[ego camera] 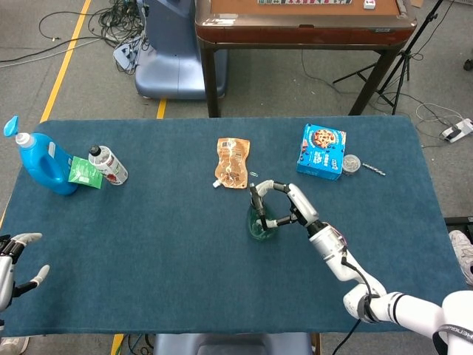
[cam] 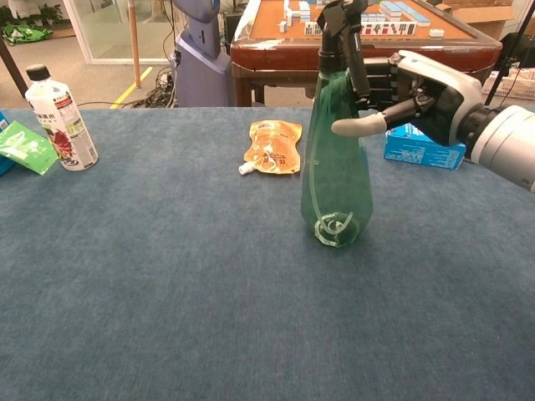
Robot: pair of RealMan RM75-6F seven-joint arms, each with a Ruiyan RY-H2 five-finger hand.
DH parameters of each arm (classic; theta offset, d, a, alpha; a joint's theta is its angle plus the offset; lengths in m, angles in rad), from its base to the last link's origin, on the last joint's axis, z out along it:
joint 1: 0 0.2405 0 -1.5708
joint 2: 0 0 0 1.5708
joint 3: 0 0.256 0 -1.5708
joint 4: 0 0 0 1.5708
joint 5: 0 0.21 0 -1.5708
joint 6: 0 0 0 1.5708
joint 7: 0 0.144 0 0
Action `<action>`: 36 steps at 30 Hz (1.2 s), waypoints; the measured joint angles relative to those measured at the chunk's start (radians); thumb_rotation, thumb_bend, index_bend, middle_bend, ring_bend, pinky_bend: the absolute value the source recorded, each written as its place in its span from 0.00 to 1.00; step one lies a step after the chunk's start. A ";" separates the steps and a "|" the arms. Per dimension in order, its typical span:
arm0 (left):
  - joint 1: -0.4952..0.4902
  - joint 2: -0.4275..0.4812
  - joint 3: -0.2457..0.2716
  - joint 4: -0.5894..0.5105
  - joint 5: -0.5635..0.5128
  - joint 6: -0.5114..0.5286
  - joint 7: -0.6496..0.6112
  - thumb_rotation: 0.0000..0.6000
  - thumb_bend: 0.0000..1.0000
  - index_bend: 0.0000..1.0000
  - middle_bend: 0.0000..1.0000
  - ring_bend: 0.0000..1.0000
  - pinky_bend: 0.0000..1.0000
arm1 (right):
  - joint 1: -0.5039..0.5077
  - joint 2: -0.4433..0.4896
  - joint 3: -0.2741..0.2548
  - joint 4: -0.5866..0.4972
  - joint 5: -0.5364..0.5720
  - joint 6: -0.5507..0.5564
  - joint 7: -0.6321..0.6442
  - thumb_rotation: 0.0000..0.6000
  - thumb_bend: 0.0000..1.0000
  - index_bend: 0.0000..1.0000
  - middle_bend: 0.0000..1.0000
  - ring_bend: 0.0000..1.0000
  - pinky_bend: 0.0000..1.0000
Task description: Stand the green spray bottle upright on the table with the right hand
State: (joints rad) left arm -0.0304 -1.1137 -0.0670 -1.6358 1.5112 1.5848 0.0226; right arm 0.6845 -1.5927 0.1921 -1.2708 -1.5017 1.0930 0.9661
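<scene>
The green spray bottle (cam: 337, 171) stands upright near the middle of the blue table (cam: 167, 276), its base flat on the cloth and its black trigger head on top. My right hand (cam: 411, 85) holds it at the neck from the right. The thumb (cam: 358, 125) lies against the bottle's shoulder and the fingers curl around behind the trigger. From the head view I look down on the bottle (ego camera: 258, 222), with the right hand (ego camera: 292, 207) wrapped around its top. My left hand (ego camera: 13, 268) hangs off the table's near left corner, fingers apart and holding nothing.
An orange pouch (cam: 274, 146) lies just behind the bottle. A blue cookie box (ego camera: 322, 151) and a small tin (ego camera: 352, 163) sit at the back right. At the far left are a blue detergent jug (ego camera: 41, 164), a green packet (ego camera: 85, 172) and a white bottle (cam: 60, 107).
</scene>
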 measured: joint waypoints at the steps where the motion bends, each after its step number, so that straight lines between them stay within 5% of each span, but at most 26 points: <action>1: 0.000 0.000 0.000 -0.001 0.001 0.001 0.000 1.00 0.26 0.29 0.31 0.29 0.16 | -0.003 0.004 0.000 -0.003 0.000 0.005 -0.001 1.00 0.00 0.41 0.35 0.27 0.22; 19: -0.005 0.005 -0.004 -0.016 0.009 0.006 0.004 1.00 0.26 0.29 0.31 0.29 0.16 | -0.031 0.101 -0.030 -0.097 -0.009 0.024 -0.086 1.00 0.00 0.01 0.12 0.09 0.03; 36: -0.006 0.005 -0.001 -0.021 0.011 0.005 0.010 1.00 0.26 0.29 0.31 0.29 0.16 | -0.040 0.168 -0.036 -0.164 0.031 -0.022 -0.170 1.00 0.00 0.00 0.10 0.07 0.03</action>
State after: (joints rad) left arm -0.0364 -1.1090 -0.0679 -1.6569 1.5219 1.5901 0.0323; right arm 0.6444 -1.4243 0.1565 -1.4352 -1.4705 1.0710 0.7962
